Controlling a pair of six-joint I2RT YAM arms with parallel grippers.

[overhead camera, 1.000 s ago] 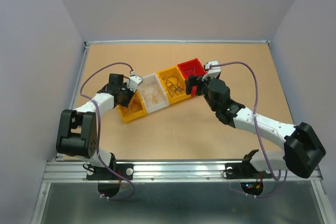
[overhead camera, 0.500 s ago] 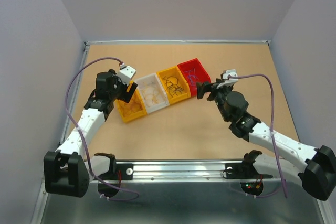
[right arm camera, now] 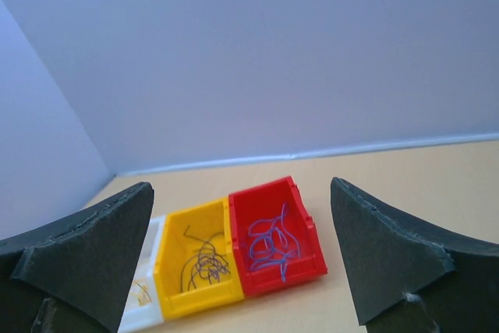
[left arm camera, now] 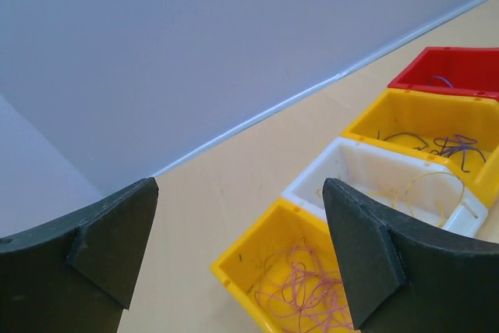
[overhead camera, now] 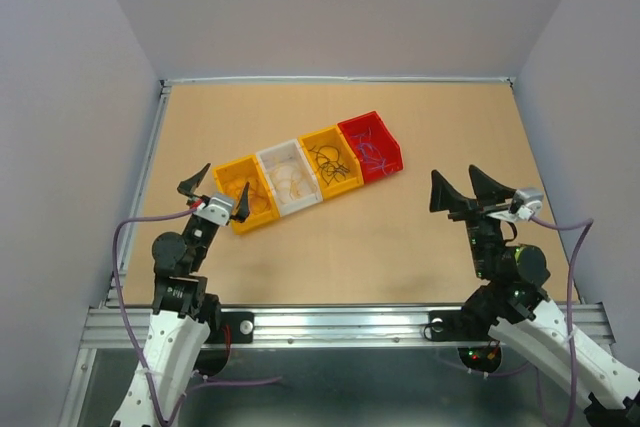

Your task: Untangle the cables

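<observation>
Tan board desk, top view. Four bins stand in one row, its long axis slanting from near-left to far-right: near yellow bin, white bin, far yellow bin, red bin. The cables lie inside them, one colour to a bin, none on the bare desk. Left jaws apart, empty, just beside the near yellow bin's left corner. Right jaws apart, empty, well to the right and near of the red bin. Left jaws are the nearer. Open desk runs along the row's near side; desk edges well off.

Left wrist view: pinkish-orange strands coil in the near yellow bin, low between the jaw tips.

Right wrist view: blue-purple loops in the red bin, black wad in the yellow bin beside it, both ahead and below.

Judgement: sorting looks finished.
</observation>
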